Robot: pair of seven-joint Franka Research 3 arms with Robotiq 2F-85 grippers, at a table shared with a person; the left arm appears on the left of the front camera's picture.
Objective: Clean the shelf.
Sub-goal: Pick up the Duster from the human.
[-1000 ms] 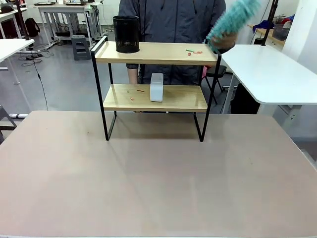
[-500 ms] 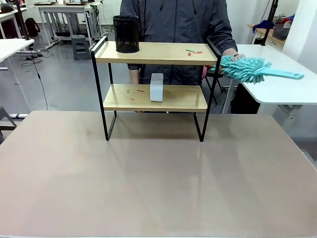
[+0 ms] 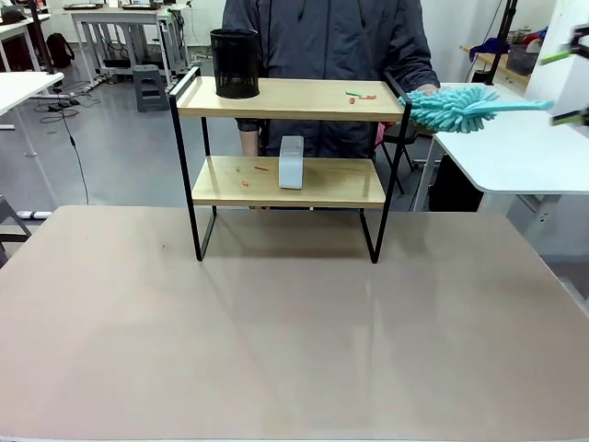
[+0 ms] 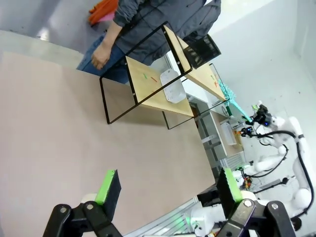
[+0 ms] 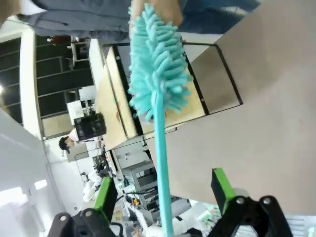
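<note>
Standing upright, the shelf (image 3: 290, 101) runs lengthwise left to right.

Shelf (image 3: 304, 101): two-tier rack, thin black metal frame and legs, two light wooden boards, upper with raised side rails. Stands upright. Small red and green scraps (image 3: 361, 95) on both boards. Well ahead of left claw (image 4: 168, 177). Well apart from right claw (image 3: 561, 87), off to claw's left, upper board about level with it.
</note>
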